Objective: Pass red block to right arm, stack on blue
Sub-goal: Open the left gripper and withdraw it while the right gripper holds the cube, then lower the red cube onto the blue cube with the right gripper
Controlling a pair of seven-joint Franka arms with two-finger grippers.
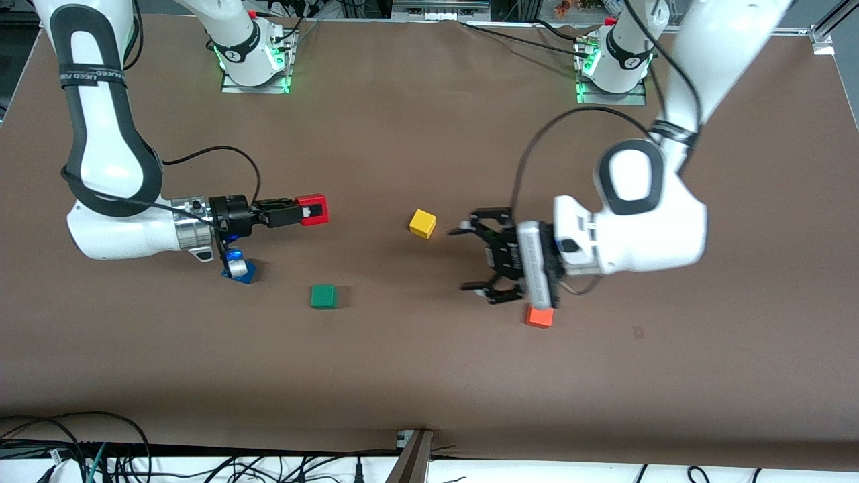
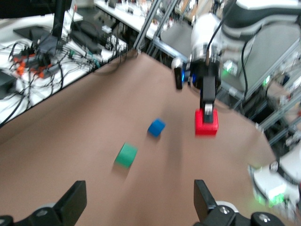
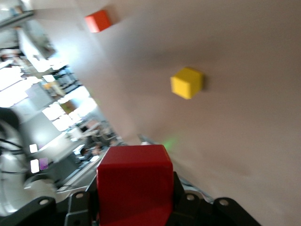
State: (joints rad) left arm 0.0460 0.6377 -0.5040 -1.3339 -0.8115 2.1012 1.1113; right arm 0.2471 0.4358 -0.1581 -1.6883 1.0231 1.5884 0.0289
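Observation:
My right gripper (image 1: 310,210) is shut on the red block (image 1: 313,208) and holds it above the table toward the right arm's end. The red block fills the bottom middle of the right wrist view (image 3: 134,181) and also shows in the left wrist view (image 2: 206,123). The blue cube (image 1: 244,271) lies on the table under the right wrist, partly hidden by the wrist camera; it shows whole in the left wrist view (image 2: 156,127). My left gripper (image 1: 468,259) is open and empty, over the table between the yellow and orange cubes, its fingers (image 2: 75,202) spread wide.
A green cube (image 1: 323,296) lies nearer the front camera than the red block. A yellow cube (image 1: 423,223) sits mid-table. An orange cube (image 1: 539,316) lies just under the left wrist. The brown table (image 1: 429,376) stretches wide toward the front camera.

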